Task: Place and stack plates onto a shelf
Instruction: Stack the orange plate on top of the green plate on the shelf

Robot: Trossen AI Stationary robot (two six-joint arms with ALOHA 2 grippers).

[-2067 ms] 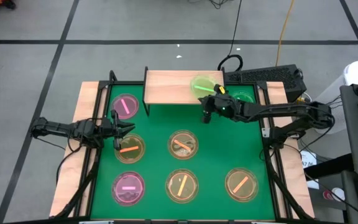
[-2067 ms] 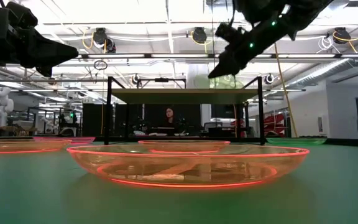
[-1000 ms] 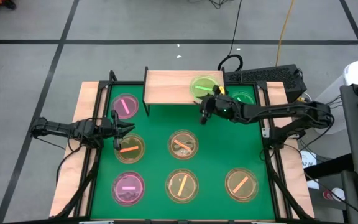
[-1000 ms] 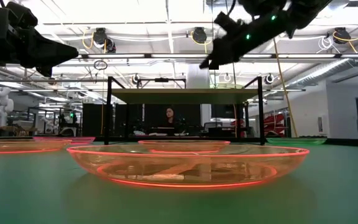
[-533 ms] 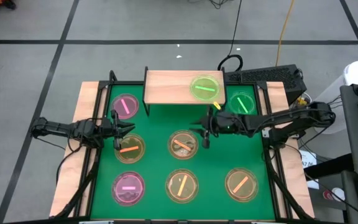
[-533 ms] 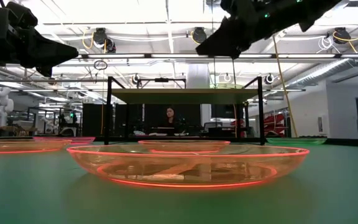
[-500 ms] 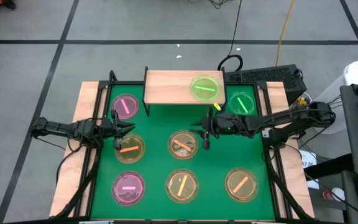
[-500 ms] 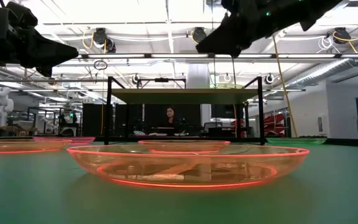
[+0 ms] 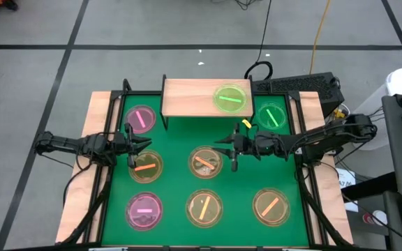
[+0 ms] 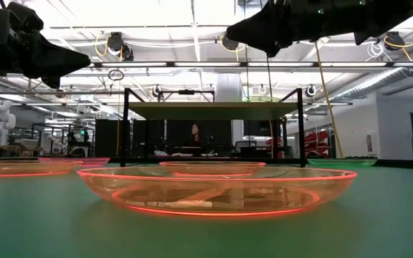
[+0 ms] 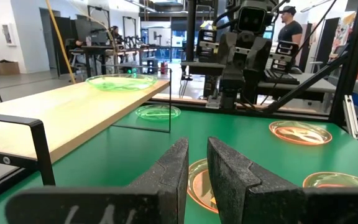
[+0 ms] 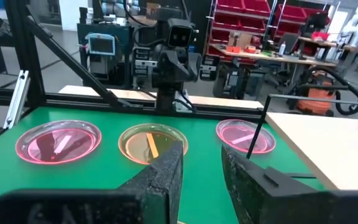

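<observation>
The light-wood shelf (image 9: 194, 97) stands on black legs at the mat's far edge. One green plate (image 9: 230, 97) rests flat on its right half. Several other plates lie on the green mat: a green one (image 9: 271, 115), pink ones (image 9: 140, 118) (image 9: 144, 210), amber ones (image 9: 205, 162) (image 9: 146, 166). My right gripper (image 9: 227, 150) hovers open above the right rim of the middle amber plate, pointing toward the table's left, holding nothing. My left gripper (image 9: 144, 144) waits open above the left amber plate, with nothing between its fingers (image 11: 197, 149).
Two more amber plates (image 9: 204, 207) (image 9: 271, 206) lie along the mat's near edge. Black frame rails (image 9: 302, 174) border the mat on both sides. The shelf's left half (image 9: 183, 97) is bare wood. A person (image 10: 194, 136) sits in the room behind the shelf.
My right gripper has drawn back from the shelf toward the table's near edge and levelled out. It now hangs over the middle amber plate's right rim. The green plate has stayed on the shelf.
</observation>
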